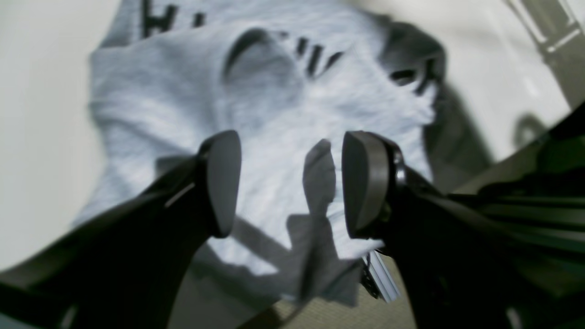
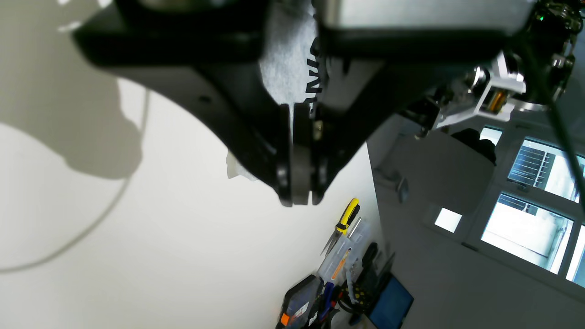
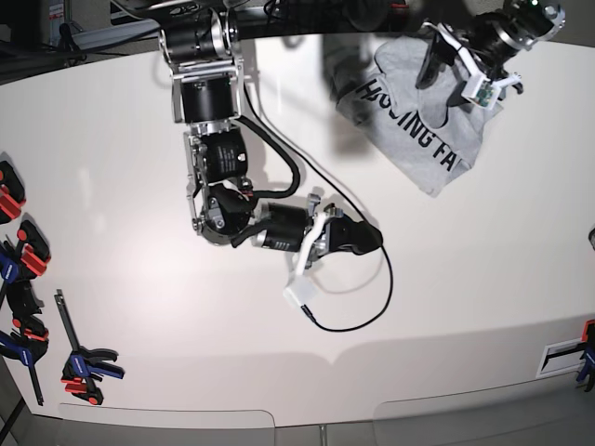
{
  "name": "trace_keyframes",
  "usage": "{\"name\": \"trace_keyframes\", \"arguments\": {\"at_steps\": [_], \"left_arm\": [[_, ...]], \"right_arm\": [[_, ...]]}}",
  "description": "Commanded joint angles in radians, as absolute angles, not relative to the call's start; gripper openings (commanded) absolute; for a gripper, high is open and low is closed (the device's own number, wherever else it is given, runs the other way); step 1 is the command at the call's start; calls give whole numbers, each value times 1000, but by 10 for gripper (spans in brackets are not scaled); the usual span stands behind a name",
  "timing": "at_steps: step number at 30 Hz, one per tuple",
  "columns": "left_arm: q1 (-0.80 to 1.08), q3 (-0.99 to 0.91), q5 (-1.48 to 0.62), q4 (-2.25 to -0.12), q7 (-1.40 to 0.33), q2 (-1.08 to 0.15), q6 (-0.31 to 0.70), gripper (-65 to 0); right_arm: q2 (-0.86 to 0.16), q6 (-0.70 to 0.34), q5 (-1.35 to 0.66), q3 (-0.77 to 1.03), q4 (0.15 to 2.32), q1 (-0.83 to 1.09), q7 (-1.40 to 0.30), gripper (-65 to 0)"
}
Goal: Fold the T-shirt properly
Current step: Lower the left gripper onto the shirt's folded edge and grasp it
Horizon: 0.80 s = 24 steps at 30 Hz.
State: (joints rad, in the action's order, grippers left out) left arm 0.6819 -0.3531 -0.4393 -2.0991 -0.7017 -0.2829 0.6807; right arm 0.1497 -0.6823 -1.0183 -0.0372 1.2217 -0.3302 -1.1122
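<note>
Clearly you are dealing with soft, light cloth: the shirt point(image 3: 418, 116) is lying bunched at the far right of the table point(image 3: 483, 279). Your left gripper point(image 1: 290, 183) is hovering released above it; the right gripper point(image 2: 299, 155) is sitting clenched on nothing. Pinch a hem corner.

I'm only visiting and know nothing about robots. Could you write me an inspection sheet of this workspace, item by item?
Surface: white table, mostly bare.
Job's things: grey T-shirt with black lettering, crumpled at the far edge, not folded.
Clutter: clamps along one side; yellow-handled pliers and a tool case beyond.
Grippers: left gripper open above the shirt, holding nothing; right gripper closed, empty, over bare table.
Cables: black cable looping across the table.
Surroundings: windows in the right wrist view.
</note>
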Motion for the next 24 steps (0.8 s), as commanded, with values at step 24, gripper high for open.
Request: {"name": "trace_keyframes", "arguments": {"at_steps": [24], "left_arm": [[659,-272,-289,-2068,-653,-291,463,-489]], "right_arm": [[157,-698,-1044,-38,1240,-360,-1090,-650]]}}
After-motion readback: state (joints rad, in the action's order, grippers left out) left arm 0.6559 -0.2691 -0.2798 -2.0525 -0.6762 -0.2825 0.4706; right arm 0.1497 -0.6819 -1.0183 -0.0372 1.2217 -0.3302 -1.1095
